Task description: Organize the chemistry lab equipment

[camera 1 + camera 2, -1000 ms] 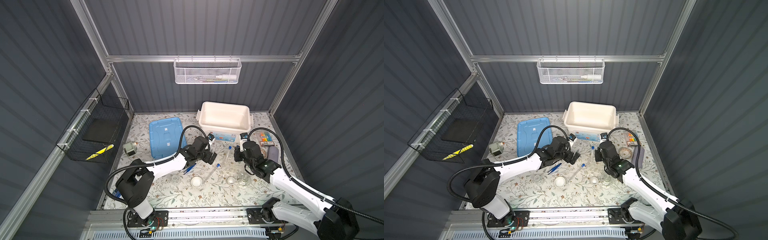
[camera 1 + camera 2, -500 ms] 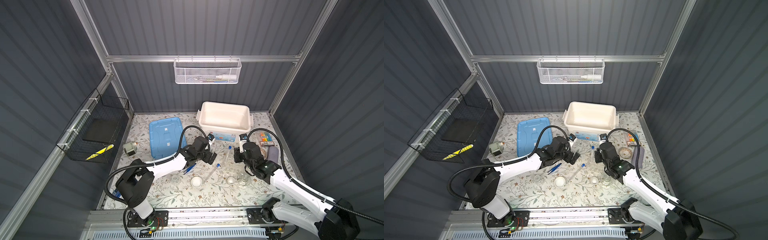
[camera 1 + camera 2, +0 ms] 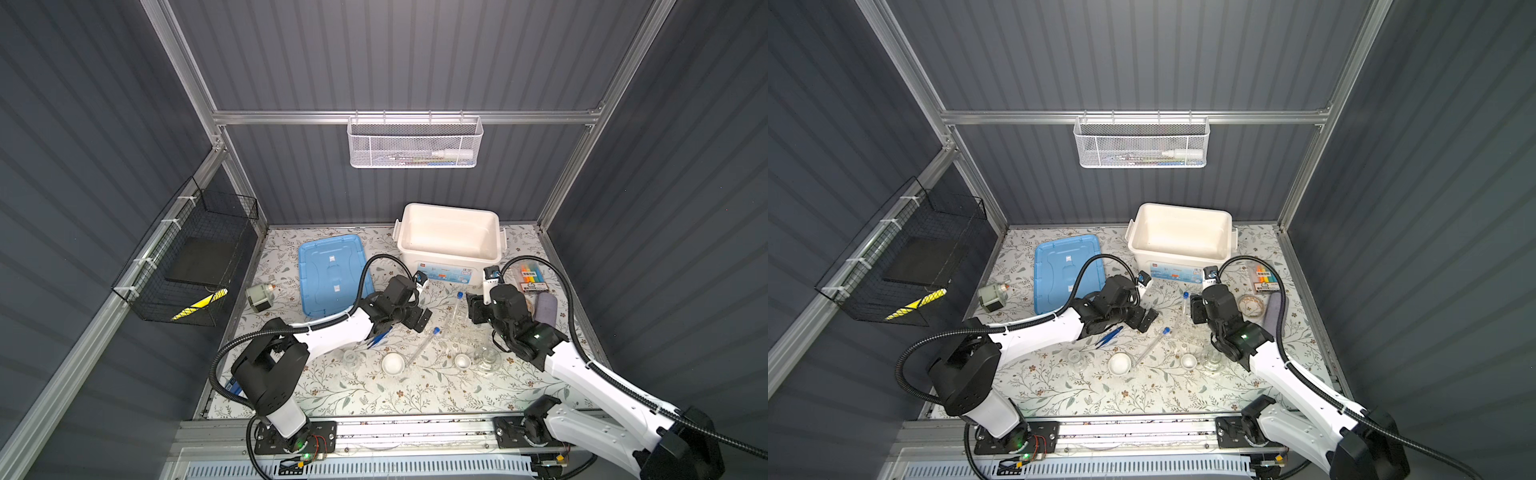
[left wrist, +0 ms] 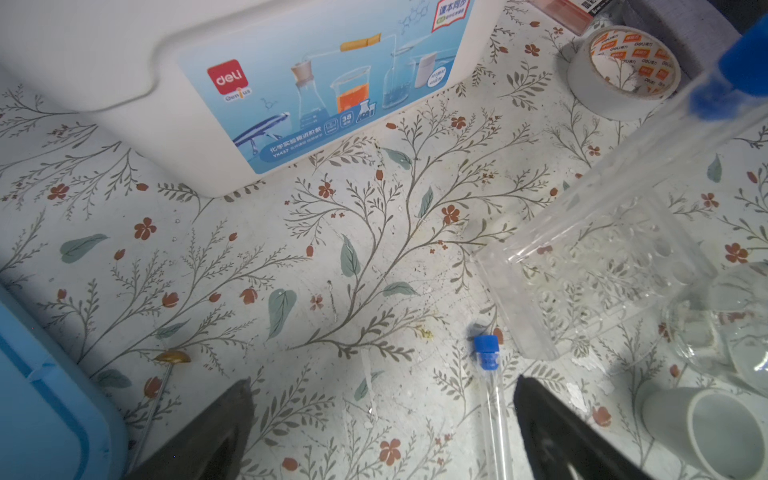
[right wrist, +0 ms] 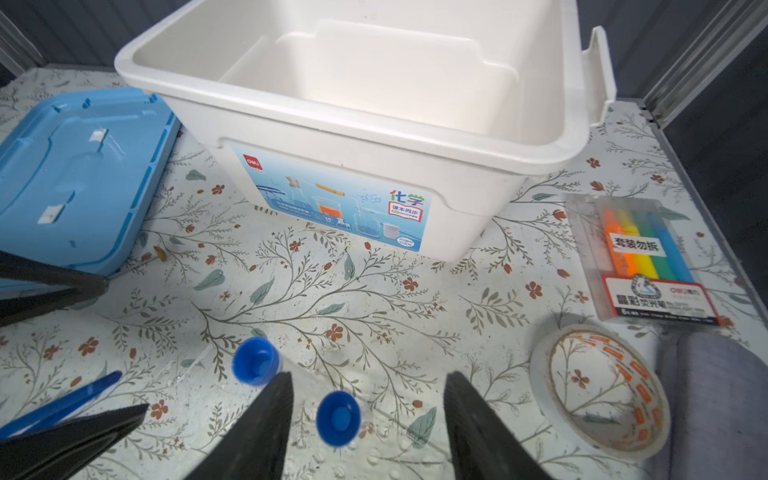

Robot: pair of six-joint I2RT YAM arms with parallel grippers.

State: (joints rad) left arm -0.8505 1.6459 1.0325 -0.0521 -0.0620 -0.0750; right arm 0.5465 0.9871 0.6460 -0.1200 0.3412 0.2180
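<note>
My right gripper [image 5: 370, 377] is open over the clear rack [image 4: 590, 266]. The blue cap of a test tube [image 5: 337, 417] stands free between its fingers. A second capped tube [image 5: 254, 360] stands just outside one finger. Another tube [image 3: 436, 331] lies on the mat, and my open left gripper [image 4: 384, 384] hovers over it with the cap [image 4: 486, 351] near one finger. Two small flasks [image 3: 350, 359] [image 3: 487, 359] and two white dishes [image 3: 393, 364] [image 3: 462, 360] sit towards the front. Blue tweezers [image 3: 1109, 336] lie beside the left arm. A thin rod [image 4: 149, 411] lies by the lid.
The open white box [image 3: 449, 212] stands at the back, with its blue lid [image 3: 330, 278] flat to the left. A grey motor [image 3: 257, 295] sits at the far left. A tape roll [image 5: 602, 390], a marker pack [image 5: 640, 257] and a grey pouch [image 3: 545, 307] lie on the right.
My right gripper's jaws have spread apart around the upright tube. Both arms have stayed about where they were, and the left gripper is still open.
</note>
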